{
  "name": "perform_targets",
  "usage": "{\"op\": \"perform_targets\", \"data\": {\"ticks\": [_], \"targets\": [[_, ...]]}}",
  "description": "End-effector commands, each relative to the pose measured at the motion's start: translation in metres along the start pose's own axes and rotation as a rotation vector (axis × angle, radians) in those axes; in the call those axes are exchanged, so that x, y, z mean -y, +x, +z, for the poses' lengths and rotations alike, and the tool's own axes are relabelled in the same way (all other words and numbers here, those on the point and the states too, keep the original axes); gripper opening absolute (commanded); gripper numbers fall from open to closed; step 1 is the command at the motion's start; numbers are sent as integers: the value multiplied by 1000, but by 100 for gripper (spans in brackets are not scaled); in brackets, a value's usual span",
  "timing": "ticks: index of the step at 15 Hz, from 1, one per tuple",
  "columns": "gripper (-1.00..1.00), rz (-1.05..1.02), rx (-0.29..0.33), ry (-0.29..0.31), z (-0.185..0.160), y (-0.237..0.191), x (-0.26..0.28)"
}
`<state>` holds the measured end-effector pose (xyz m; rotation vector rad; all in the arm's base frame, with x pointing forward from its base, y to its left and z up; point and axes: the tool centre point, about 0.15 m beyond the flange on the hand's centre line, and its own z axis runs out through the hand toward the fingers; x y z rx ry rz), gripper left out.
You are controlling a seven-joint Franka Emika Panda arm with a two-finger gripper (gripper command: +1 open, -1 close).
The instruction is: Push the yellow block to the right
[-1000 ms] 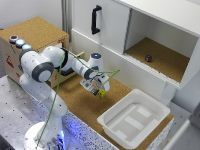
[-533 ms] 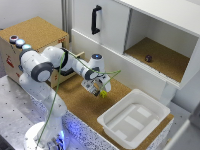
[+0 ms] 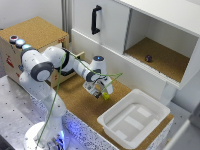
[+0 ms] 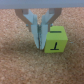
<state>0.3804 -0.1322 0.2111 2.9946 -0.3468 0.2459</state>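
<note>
The yellow block (image 4: pixel 54 40) is seen in the wrist view as a small bright cube with a dark "T" printed on one face, sitting flat on the cork board (image 4: pixel 20 65). It is judged light and rigid, probably plastic or painted wood (nothing in the frames settles the material). The grainy cork is expected to give some friction, so sliding is likely, though tipping or spinning is a risk if the block is pushed high or off-centre. No grasp is called for; contact is best made low on the side face away from the push direction, square to it, so the cube does not rotate.

The gripper (image 4: pixel 39 46) is shown with its two fingers (image 4: pixel 36 35) brought together, almost no gap between them, and nothing held. The fingertips are set just beside the block, touching or nearly touching one side face (contact cannot be confirmed at this resolution).

In the exterior view the block (image 3: pixel 106 96) is only a small yellow spot under the gripper (image 3: pixel 102 94), on the cork surface (image 3: pixel 75 97) between the arm base and the white plastic tray (image 3: pixel 131 120). The tray is near, toward the exterior view's right, so a long push is judged likely to run the block into its rim. A white cabinet (image 3: pixel 150 30) stands behind, with a small dark purple object (image 3: pixel 148 58) in its open compartment, well apart from the block.
</note>
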Motion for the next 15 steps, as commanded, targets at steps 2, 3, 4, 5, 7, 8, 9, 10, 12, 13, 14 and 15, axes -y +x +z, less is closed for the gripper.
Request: {"op": "perform_targets", "data": {"ticks": [2,3,4,5,7,8,9,10,12,13,14,15], "targets": [[-100,30,11,-87,14,18,-25],[-100,33,9,-92,13,18,-28],[-100,33,11,-96,13,18,-30],[-100,39,12,-98,12,18,-33],[-100,46,14,-101,11,19,-41],[-100,48,17,-96,12,18,-44],[-100,54,18,-91,14,17,-47],[-100,54,18,-87,15,16,-49],[-100,61,13,-76,18,16,-57],[-100,64,10,-63,19,16,-61],[-100,60,-1,-55,18,16,-63],[-100,56,-11,-38,15,16,-66]]}}
